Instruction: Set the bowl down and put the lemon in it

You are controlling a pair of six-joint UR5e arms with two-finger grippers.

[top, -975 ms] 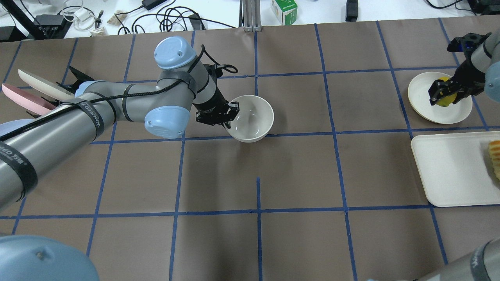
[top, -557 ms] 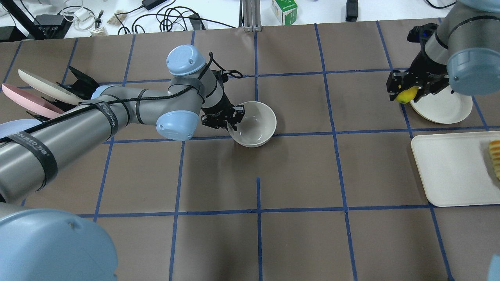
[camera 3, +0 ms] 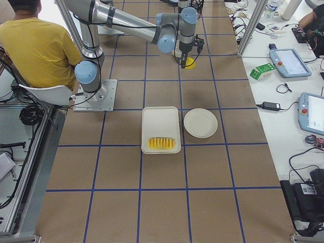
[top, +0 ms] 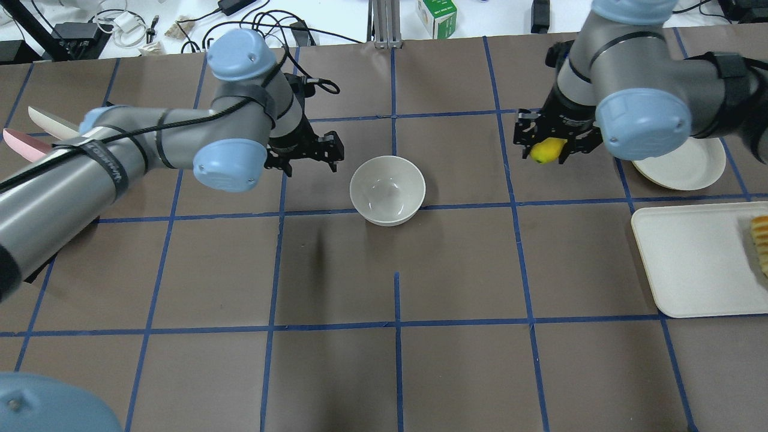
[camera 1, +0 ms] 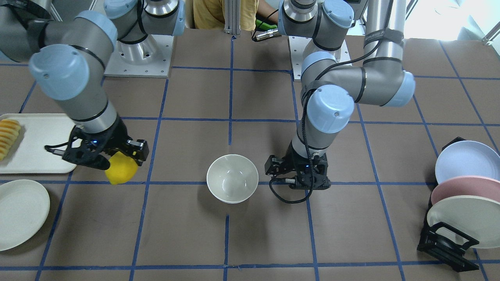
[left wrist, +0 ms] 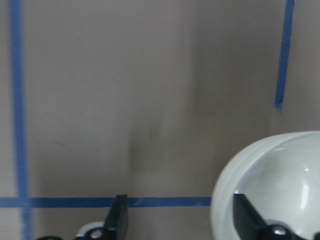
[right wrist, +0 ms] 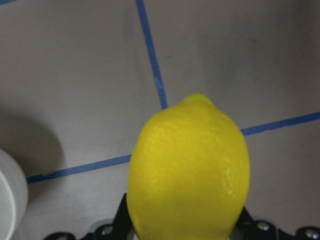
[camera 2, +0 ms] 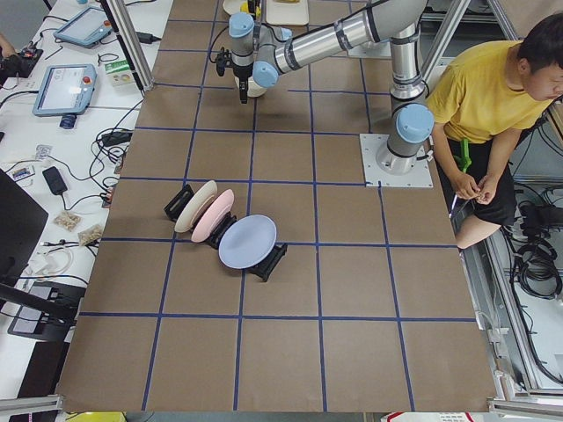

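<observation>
The cream bowl [top: 387, 189] stands upright and empty on the table near the middle, and shows in the front view [camera 1: 232, 183] and the left wrist view [left wrist: 270, 190]. My left gripper [top: 306, 153] is open and empty, a little to the left of the bowl and apart from it [camera 1: 297, 175]. My right gripper [top: 552, 144] is shut on the yellow lemon [top: 543, 150] and holds it above the table, right of the bowl. The lemon fills the right wrist view [right wrist: 187, 170] and also shows in the front view [camera 1: 119, 169].
A flat cream plate [top: 684, 165] lies at the right, behind my right arm. A white tray [top: 690, 258] with orange-yellow slices [top: 761, 240] lies at the right edge. A rack of plates [camera 1: 461, 195] stands at the far left of the table.
My left gripper let go of the bowl's rim and drew back to the left. My right gripper lifted the lemon off the flat plate and carried it left.
</observation>
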